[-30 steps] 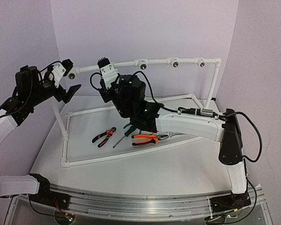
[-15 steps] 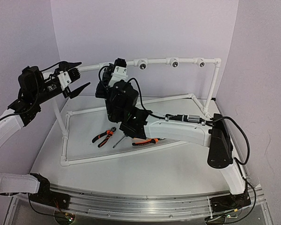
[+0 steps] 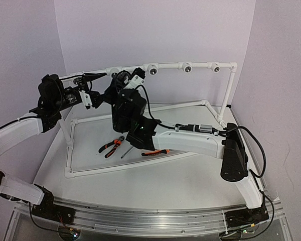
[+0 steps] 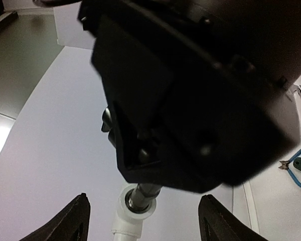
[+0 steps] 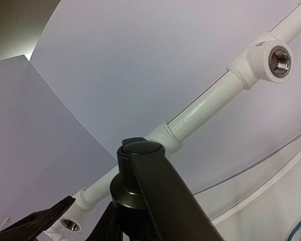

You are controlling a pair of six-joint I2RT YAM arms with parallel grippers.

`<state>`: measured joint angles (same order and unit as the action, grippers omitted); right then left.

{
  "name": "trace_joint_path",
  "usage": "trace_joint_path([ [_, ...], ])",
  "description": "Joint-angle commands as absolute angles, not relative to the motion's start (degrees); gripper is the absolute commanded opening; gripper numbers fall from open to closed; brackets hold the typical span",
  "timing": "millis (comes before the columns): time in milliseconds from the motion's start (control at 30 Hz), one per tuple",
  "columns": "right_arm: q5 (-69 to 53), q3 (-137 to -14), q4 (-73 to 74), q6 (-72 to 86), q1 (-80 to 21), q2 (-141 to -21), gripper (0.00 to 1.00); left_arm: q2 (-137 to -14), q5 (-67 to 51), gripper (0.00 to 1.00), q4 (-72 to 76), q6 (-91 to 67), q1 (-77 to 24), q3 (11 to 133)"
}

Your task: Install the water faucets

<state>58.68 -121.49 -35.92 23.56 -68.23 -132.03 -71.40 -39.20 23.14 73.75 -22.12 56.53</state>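
Observation:
The black water faucet (image 5: 140,186), with its bent lever handle, is held in my right gripper (image 5: 135,228), which is shut on it up at the white top pipe (image 3: 170,65). In the left wrist view the faucet's metal stem (image 4: 146,192) sits in the mouth of a white socket fitting (image 4: 133,215). I cannot tell how deep it is. My left gripper (image 4: 144,201) is open, its fingers (image 4: 72,221) on either side of that socket and touching nothing. From above, the left gripper (image 3: 98,85) is just left of the right gripper (image 3: 123,81).
Three free socket fittings (image 3: 187,67) face out along the top pipe; two sockets show in the right wrist view (image 5: 280,57). Two orange-and-black pliers (image 3: 110,146) (image 3: 155,150) and blue-handled cutters (image 4: 296,168) lie inside the white pipe frame (image 3: 70,150).
My left arm has swung right, up to the right gripper at the pipe. My right gripper has hardly moved and still holds the faucet at a socket.

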Motion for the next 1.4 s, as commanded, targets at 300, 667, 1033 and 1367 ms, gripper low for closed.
trace_joint_path([
  [300,60.8,-121.5,-38.2,30.4,-68.4,-131.1,0.0,-80.3,-38.0,0.55,31.7,80.8,-23.8,60.8],
  [667,59.6,-120.9,-37.5,31.8,-68.8,-130.7,0.0,-86.6,-32.3,0.48,33.4,80.9,-23.8,66.3],
  [1033,60.1,-120.3,-37.5,31.2,-68.8,-130.3,0.0,-85.2,-29.4,0.54,30.8,73.8,-22.0,66.8],
  [1367,59.3,-120.3,-37.4,30.6,-68.8,-130.3,0.0,-89.2,-37.3,0.61,31.9,83.1,-21.7,68.8],
])
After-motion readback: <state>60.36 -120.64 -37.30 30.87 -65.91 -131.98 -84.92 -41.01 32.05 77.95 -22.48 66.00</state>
